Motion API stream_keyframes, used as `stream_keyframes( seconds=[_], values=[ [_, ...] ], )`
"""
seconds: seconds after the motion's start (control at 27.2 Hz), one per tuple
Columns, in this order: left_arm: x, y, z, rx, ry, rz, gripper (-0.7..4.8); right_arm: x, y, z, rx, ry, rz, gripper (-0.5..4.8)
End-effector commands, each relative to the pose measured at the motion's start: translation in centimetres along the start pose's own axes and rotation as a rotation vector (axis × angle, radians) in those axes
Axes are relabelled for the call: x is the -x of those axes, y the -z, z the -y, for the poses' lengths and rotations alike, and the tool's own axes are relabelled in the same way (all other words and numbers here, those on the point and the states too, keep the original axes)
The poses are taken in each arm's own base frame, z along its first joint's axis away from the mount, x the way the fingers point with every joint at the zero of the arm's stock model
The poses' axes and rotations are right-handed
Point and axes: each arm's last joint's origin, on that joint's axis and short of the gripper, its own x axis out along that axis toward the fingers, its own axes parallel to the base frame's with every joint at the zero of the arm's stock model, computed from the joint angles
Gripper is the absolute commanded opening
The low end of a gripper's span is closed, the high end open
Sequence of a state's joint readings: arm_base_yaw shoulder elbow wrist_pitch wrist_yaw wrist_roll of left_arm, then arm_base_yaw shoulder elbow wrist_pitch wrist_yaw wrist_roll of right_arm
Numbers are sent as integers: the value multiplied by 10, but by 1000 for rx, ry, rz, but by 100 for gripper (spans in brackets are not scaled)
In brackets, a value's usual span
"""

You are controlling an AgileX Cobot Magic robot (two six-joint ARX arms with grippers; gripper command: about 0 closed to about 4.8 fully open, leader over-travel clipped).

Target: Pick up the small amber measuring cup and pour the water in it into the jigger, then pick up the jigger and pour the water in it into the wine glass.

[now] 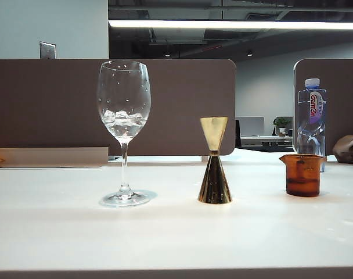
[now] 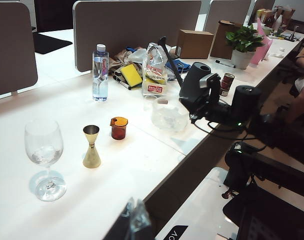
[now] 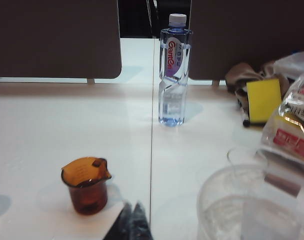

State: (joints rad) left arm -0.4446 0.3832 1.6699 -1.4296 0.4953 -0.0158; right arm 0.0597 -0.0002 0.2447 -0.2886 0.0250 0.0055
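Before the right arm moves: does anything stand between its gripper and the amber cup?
Nothing visible. In the right wrist view the shut right gripper is in the air, above and short of the small amber measuring cup, only bare table between; the bottle stands beyond.

Three items in one row on white worktop (image 1: 165,238), each well apart: wine glass (image 1: 123,131), jigger (image 1: 214,161), small amber measuring cup (image 1: 302,174). Open gaps between all three; front strip bare. Plastic bottle (image 1: 311,119) close behind cup. Clear tub (image 3: 242,207), yellow sponge (image 3: 263,99) and bagged goods (image 3: 294,130) well off to cup's right.
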Motion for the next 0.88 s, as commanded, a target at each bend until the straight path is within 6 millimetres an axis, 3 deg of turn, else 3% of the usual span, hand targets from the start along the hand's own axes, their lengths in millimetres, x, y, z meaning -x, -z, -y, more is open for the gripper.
stream_keyframes(
  seconds=[0.04,0.18,0.4,0.66,0.88],
  values=[
    [0,0,0,0,-1,-3,-2,15,-22,0,-93,-12,-25,-5],
    [0,0,0,0,-2,-3,-2,30,-47,-4,-104,-145,-121,-5],
    [0,0,0,0,-2,-3,-2,32,-74,-6,-15,-228,-212,-5],
    [0,0,0,0,-2,-3,-2,14,-98,-7,118,-264,-530,-5],
    [0,0,0,0,-2,-3,-2,-10,-103,-11,102,-325,-649,-5]
  ],
)
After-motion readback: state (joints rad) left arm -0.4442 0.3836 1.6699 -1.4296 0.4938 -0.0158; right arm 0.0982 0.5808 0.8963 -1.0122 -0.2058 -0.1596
